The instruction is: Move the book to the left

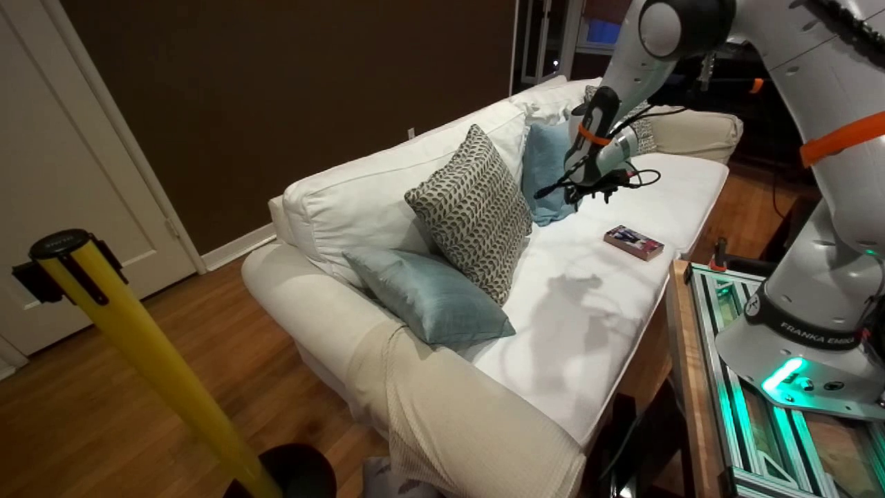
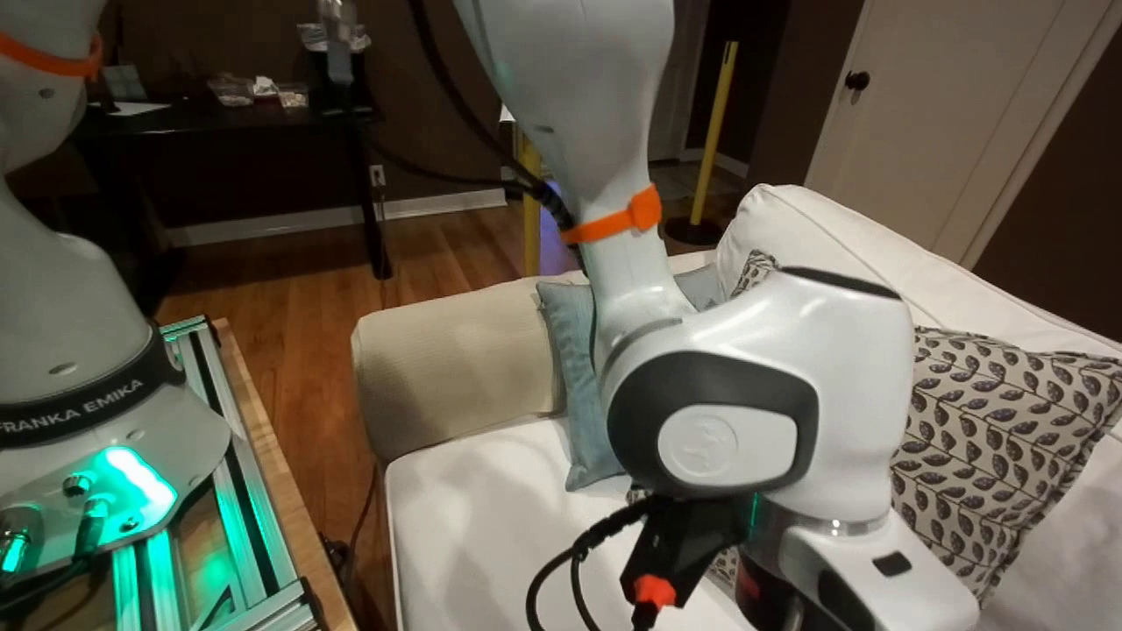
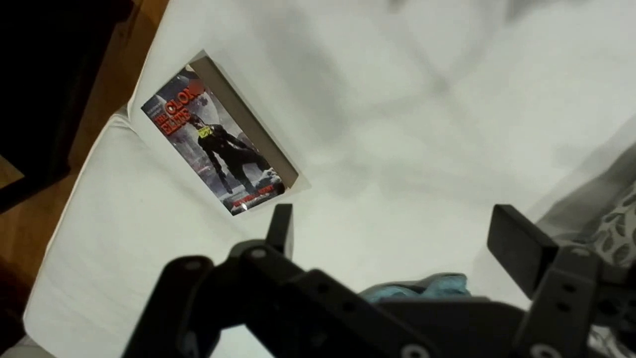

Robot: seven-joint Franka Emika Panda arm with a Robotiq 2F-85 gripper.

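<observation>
The book lies flat on the white sofa seat, near its front edge, in an exterior view. In the wrist view the book is at upper left, cover up, with a dark figure and red lettering. It lies slantwise near the seam between the seat cushions. My gripper is open and empty, its fingers wide apart above the seat. The book is beyond and to the left of the left finger in this view. In an exterior view the gripper hangs above the seat, apart from the book. The book does not show in the remaining exterior view.
A grey patterned cushion and light-blue pillows lean along the sofa back and arm. The robot's wooden-edged table stands by the sofa front. A yellow post stands beyond the sofa arm.
</observation>
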